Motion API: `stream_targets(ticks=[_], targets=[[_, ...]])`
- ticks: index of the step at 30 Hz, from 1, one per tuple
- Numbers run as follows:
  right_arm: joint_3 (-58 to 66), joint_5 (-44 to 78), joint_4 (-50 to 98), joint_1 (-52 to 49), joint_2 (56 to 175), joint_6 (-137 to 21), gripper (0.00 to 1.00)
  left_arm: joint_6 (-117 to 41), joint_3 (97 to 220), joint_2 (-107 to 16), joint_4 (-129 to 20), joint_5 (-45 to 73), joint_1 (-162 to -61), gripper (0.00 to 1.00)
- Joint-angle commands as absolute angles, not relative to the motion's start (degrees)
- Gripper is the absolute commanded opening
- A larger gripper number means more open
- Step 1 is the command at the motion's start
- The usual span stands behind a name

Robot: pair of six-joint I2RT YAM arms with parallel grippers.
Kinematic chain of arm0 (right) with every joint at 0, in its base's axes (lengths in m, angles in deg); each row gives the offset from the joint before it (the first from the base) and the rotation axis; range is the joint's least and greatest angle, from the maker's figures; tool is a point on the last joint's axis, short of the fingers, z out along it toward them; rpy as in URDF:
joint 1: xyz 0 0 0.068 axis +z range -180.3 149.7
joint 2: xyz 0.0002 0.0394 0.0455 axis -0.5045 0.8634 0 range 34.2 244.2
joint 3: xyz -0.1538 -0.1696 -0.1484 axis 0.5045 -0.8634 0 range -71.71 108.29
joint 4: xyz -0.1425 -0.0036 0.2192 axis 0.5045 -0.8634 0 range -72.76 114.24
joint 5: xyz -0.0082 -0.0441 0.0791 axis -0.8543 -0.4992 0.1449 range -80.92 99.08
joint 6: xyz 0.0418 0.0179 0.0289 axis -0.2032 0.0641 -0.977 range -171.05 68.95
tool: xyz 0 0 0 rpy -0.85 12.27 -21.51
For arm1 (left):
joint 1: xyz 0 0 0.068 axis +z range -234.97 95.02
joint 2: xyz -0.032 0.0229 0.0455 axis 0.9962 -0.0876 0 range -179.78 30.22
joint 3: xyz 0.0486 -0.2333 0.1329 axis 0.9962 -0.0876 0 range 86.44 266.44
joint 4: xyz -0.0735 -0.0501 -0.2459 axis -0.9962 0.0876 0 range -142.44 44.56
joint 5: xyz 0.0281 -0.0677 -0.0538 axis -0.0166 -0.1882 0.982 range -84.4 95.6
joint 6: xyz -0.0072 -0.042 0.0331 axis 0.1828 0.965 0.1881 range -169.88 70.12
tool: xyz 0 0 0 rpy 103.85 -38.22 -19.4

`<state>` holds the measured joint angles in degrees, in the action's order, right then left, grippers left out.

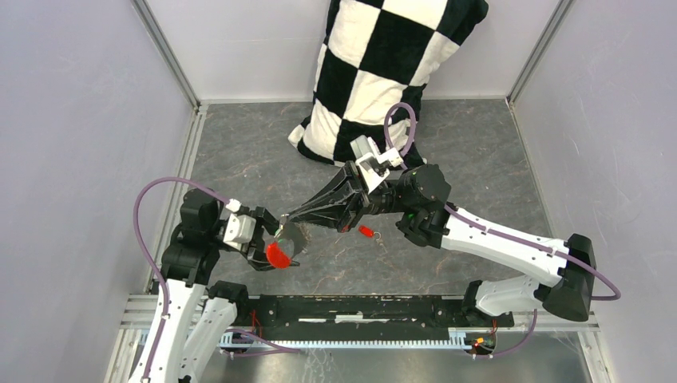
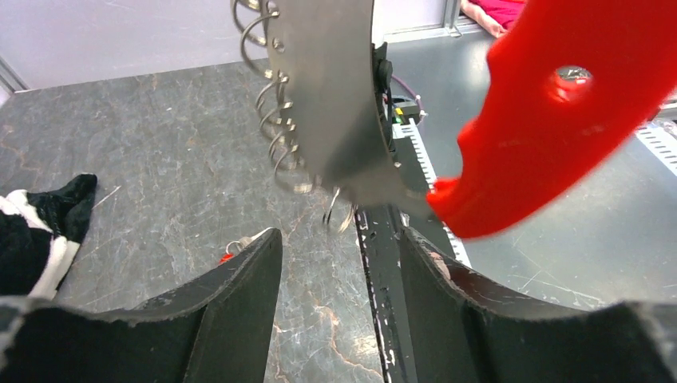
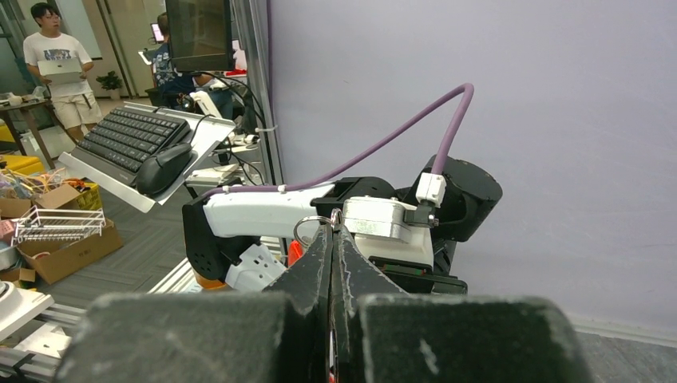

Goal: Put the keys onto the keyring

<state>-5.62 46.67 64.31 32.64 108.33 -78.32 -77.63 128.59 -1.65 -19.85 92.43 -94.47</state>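
Pointing leftward over the table (image 1: 479, 159), the right pincer (image 1: 289, 217) has its two fingers pressed flat together, tip to tip. In its wrist view a thin wire loop of the keyring (image 1: 279, 255) shows right at those tips, on their left side, with a sliver of red just below. Whether the loop is actually nipped between the fingers is too small to tell.

The left pincer (image 2: 339, 239) faces it from the other side, and its tips are well below the right pincer's. Its fingers (image 2: 239, 303) stand apart in its own wrist view, with bare table showing in the gap. The keyring's grey plate and red grip fill the space just above and ahead of them. The grey end comes down close to the right-hand fingertip, and the wire rings are strung along the plate's left edge. I cannot tell if this pincer clamps the fob or only sits beside it.

The red-headed key (image 1: 366, 231) lies flat on the table beside the thick base of the right pincer's fingers, well back from its tips and apart from the keyring. A checkered pillow (image 1: 375, 72) rests beyond the right pincer, against the far wall.
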Motion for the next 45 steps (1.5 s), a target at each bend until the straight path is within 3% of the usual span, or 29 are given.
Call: stream_targets(ticks=[1, 4, 6, 9, 11, 13, 19, 31, 40, 45], targets=[[-5.07, 47.05, 69.53, 32.63, 108.38, -79.91, 0.0, -84.39, 130.59, -2.58, -15.12, 94.72, -94.56, 0.62], [-5.47, 46.88, 69.91, 32.63, 108.38, -80.06, 0.0, -84.42, 130.3, -2.31, -15.13, 94.82, -94.56, 0.61], [-5.66, 46.7, 70.05, 32.51, 108.45, -80.04, 0.0, -84.47, 130.44, -2.3, -15.12, 95.15, -94.56, 0.53], [-5.87, 46.58, 70.37, 32.52, 108.48, -80.13, 0.0, -84.76, 130.72, -2.19, -15.09, 94.98, -94.56, 0.29], [-6.25, 46.56, 70.96, 32.51, 108.63, -80.6, 0.0, -84.85, 130.73, -2.11, -15.14, 94.69, -94.56, 0.25], [-6.56, 46.54, 71.63, 32.5, 108.69, -81.1, 0.0, -84.94, 130.74, -2.12, -15.17, 94.62, -94.56, 0.27], [-7.39, 46.48, 73.95, 32.41, 108.79, -83.01, 0.0, -84.31, 130.16, -1.88, -15.07, 95.14, -94.56, 0.5], [-9.78, 45.56, 86.19, 32.42, 111.59, -92.22, 0.0, -88.12, 131.18, -2.25, -11.7, 95.36, -94.47, 0.5], [-10.63, 44.29, 96.01, 32.36, 114.77, -99.24, 0.0, -106.16, 135.34, -6.98, 6.65, 98.01, -94.45, 0.53], [-9.98, 43.9, 96.59, 32.32, 115.75, -99.97, 0.0, -107.39, 135.14, -7.22, 7.91, 98.63, -94.38, 0.52]])
